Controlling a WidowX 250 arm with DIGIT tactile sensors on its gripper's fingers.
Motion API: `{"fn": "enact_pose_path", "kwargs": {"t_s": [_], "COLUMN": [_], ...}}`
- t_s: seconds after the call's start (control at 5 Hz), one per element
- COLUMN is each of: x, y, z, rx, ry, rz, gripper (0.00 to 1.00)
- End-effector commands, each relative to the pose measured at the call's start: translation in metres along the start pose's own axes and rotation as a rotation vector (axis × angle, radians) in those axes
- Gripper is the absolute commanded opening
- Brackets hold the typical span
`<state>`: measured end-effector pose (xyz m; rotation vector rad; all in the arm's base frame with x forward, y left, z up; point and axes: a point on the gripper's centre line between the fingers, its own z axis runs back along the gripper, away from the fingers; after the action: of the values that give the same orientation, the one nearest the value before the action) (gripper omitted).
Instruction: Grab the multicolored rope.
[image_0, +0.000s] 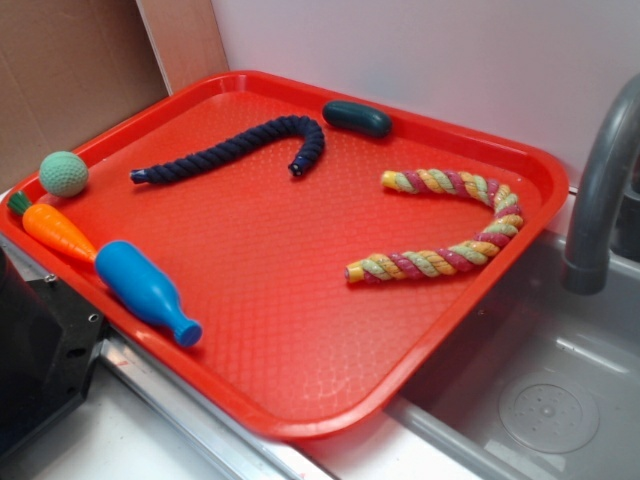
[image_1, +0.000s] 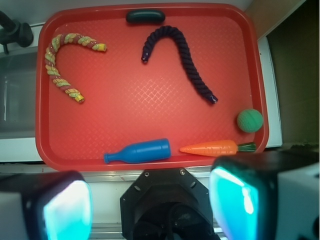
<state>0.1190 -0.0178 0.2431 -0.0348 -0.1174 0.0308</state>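
Hanging high above the near edge of the tray (image_1: 150, 162), the gripper (image_1: 150, 202) has its fingers spread wide with nothing between them, so the grab has yet to begin. From the wrist view the rope (image_1: 59, 64) lies far off toward the upper left, bent in a U near the tray's corner, its two ends pointing inward. In the exterior view the same rope (image_0: 450, 225) sits on the side nearest the faucet (image_0: 598, 190). The navy rope (image_1: 181, 56), dark pod (image_1: 145, 16), bottle (image_1: 139, 151), carrot (image_1: 212, 148) and ball (image_1: 249, 120) all lie well apart from it. A good approach probably means crossing over, turning the fingers across one straight leg of the U rather than the tight bend by the rim, then descending.
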Motion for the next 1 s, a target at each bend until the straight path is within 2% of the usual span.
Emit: {"fn": "enact_pose_path", "kwargs": {"t_s": [0.0, 0.2, 0.4, 0.6, 0.8], "x": [0.000, 0.033, 0.045, 0.047, 0.069], "y": [0.000, -0.048, -0.082, -0.104, -0.114], "z": [0.000, -0.031, -0.055, -0.076, -0.109], "rx": [0.000, -0.104, -0.067, -0.094, -0.055], "ry": [0.000, -0.017, -0.070, -0.107, -0.135], "rz": [0.000, -0.138, -0.071, -0.062, -0.141], "gripper": [1.00, 1.00, 1.00, 1.00, 1.00]}}
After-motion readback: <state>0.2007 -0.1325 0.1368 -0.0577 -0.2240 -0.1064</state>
